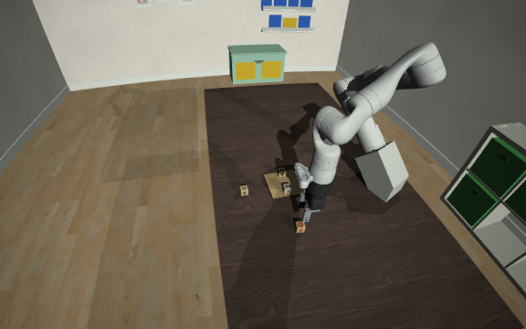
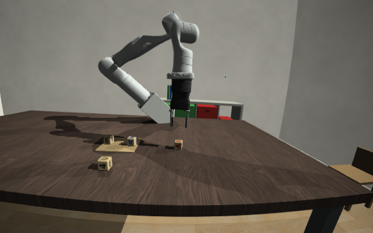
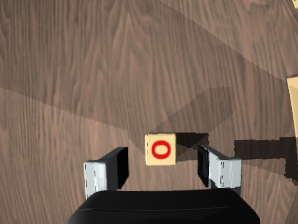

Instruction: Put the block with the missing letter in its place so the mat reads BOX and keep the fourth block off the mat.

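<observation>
while the gripper [image 3: 161, 171] hangs wide open with nothing between its fingers, the red-o block [image 3: 160, 149] lies on the dark wooden table [image 2: 238, 168] below, off the tan mat [image 2: 116, 148], its o facing up. in the wrist view the block sits between the two fingers. two blocks rest on the mat, and a fourth block [image 2: 105, 162] lies apart on the table.

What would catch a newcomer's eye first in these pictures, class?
The tall grey arm bends over the dark table, its open tool hanging above a wooden block with a red O on top. Beside it, a tan mat carries two more blocks, and a fourth block sits apart.
</observation>
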You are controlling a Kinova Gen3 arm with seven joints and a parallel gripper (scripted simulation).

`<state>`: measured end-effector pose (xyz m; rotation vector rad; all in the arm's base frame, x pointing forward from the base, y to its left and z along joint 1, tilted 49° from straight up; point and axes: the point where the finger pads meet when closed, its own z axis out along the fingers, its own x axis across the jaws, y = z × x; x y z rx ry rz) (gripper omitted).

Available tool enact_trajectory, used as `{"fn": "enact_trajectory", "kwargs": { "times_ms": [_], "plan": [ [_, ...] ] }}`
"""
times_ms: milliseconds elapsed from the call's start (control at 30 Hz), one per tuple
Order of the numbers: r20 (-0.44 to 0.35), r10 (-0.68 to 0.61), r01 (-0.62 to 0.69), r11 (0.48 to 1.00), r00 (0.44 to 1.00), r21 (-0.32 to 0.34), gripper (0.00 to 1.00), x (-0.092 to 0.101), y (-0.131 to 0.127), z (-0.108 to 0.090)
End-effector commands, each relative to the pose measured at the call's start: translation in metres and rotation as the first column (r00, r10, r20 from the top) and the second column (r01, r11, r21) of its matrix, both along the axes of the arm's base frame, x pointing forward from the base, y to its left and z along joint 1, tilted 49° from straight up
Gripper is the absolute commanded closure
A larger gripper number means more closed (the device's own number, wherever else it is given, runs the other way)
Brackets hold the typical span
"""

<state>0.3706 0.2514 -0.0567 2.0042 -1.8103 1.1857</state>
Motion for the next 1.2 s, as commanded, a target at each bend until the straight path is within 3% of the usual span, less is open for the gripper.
{"fn": "enact_trajectory", "kwargs": {
  "times_ms": [0, 1167],
  "plan": [
    [0.0, 0.001, -0.001, 1.0, 1.0, 0.002, 0.0, -0.0001, 0.0011, 0.0004],
    [0.001, 0.001, -0.001, 1.0, 1.0, 0.002, 0.0, 0.0046, -0.0054, -0.0069]
  ]
}}
